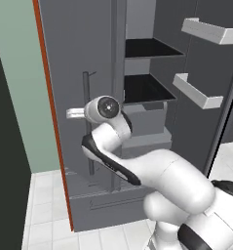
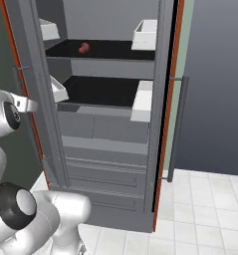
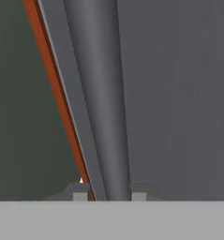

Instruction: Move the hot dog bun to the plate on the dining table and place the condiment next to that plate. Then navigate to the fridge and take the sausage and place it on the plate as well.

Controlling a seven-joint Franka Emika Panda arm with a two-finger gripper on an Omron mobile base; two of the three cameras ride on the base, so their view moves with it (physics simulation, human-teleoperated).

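Opening the fridge [image 1: 79, 58] looks like the step in hand: fingers [image 3: 80, 193] still open around the long vertical handle [image 3: 101, 93] of the left door, one tip each side of the bar in hand view. Keep the pull square to the bar so the grip doesn't slide along it, and swing wide with the hinge. Orange-red side edge [image 1: 49, 97] runs just left of the handle, dark wall beyond, so little room that side. Centre is open: black shelves [image 2: 103, 89], door shelves [image 2: 143, 99] jutting in at both sides. Sausage [image 2: 83, 48] sits on the upper shelf, toward its left back corner. Right door's handle [image 2: 178, 124] stands clear, tiled floor [image 2: 205, 209] free.
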